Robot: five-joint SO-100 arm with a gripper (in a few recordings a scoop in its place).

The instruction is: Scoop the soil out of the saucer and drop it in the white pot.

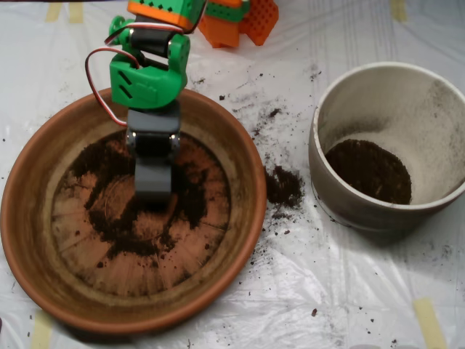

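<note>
The terracotta saucer [33, 218] fills the left half of the overhead view. Dark soil [120, 222] lies in thin patches and a ring over its ridged floor. My grey gripper [154, 190] hangs from the green and orange arm [149, 76] and points down at a slant into the saucer's middle, its tip in or just above the soil. The white pot [363, 94] stands to the right, with a mound of soil [369, 171] in its bottom.
A clump of spilled soil [283, 185] lies on the white plastic sheet between saucer and pot, with crumbs scattered around it. Orange arm parts [240, 22] sit at the top. Tape strips [429, 320] hold the sheet down.
</note>
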